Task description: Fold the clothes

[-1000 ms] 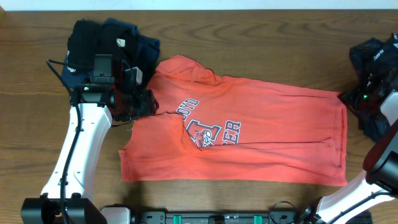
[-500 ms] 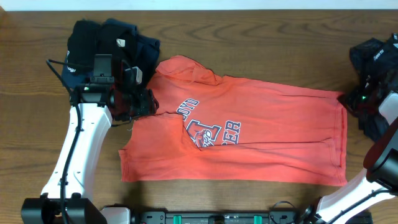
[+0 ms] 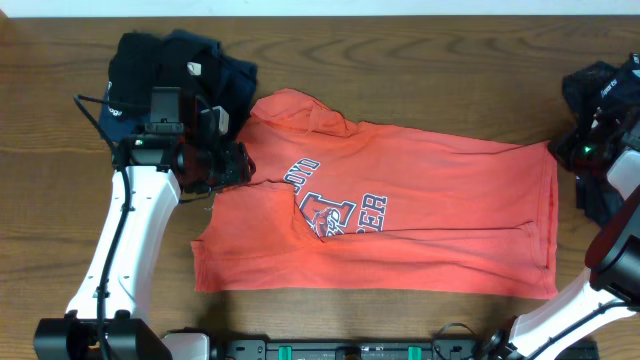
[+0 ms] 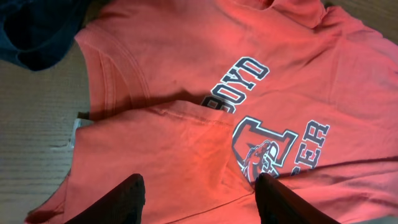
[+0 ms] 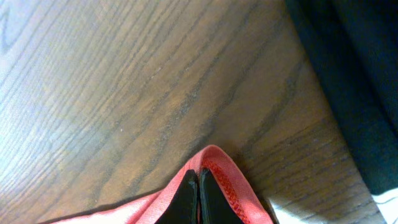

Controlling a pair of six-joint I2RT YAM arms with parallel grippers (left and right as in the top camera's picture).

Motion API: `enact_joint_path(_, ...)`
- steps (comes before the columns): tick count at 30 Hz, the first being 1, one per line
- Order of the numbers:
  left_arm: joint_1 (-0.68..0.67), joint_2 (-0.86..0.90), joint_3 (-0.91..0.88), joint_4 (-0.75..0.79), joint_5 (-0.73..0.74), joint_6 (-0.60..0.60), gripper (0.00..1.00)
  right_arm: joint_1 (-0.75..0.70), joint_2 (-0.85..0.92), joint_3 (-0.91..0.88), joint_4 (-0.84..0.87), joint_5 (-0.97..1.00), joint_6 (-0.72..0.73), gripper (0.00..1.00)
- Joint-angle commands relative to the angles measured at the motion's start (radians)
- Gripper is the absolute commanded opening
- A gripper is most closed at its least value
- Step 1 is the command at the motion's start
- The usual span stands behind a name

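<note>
With right gripper (image 5: 198, 185) clamped on far-right hem corner of orange-red lettered cotton T-shirt (image 3: 450, 210) spread mid brown wooden table (image 3: 400, 60), close left gripper (image 4: 199, 199), jaws apart over sleeve, then lift both evenly.

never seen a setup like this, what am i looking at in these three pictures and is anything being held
These are two robot arms at a wooden table, each ending in two fingers. One picture looks down from above; the other two come from a camera on each wrist. An orange-red T-shirt with college lettering lies spread out. A dark pile of clothes sits by its left end, and another dark garment lies at the right edge. The right fingers are shut, pinching a corner of the shirt's hem. The left fingers stand apart over the sleeve side and hold nothing that I can see.
</note>
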Motion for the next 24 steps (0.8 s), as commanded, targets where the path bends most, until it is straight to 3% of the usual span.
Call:
enact_joint_path(1,-0.002,0.0,0.008,0.009,0.01,0.021,0.59,-0.017,0.013,-0.005,0.003,-0.016,-0.001,0.04)
enact_joint_path(4,-0.002,0.0,0.008,0.013,0.01,0.021,0.59,-0.018,0.013,-0.005,0.001,-0.016,-0.002,0.06)
enact_joint_path(7,-0.002,0.0,0.008,0.013,0.01,0.021,0.59,-0.017,0.013,-0.005,-0.01,-0.015,-0.003,0.28)
enact_joint_path(10,-0.002,0.0,0.008,0.013,0.01,0.021,0.59,-0.016,0.013,-0.006,-0.014,-0.014,-0.013,0.33)
enact_joint_path(16,-0.002,0.0,0.008,0.013,0.01,0.021,0.59,-0.016,0.016,-0.006,0.0,0.007,-0.013,0.33)
enact_joint_path(21,-0.002,0.0,0.008,0.013,0.01,0.021,0.59,-0.014,0.016,-0.006,0.011,0.023,-0.013,0.2)
enact_joint_path(24,-0.002,0.0,0.008,0.013,0.01,0.021,0.59,-0.009,0.016,-0.006,0.008,0.023,-0.013,0.19)
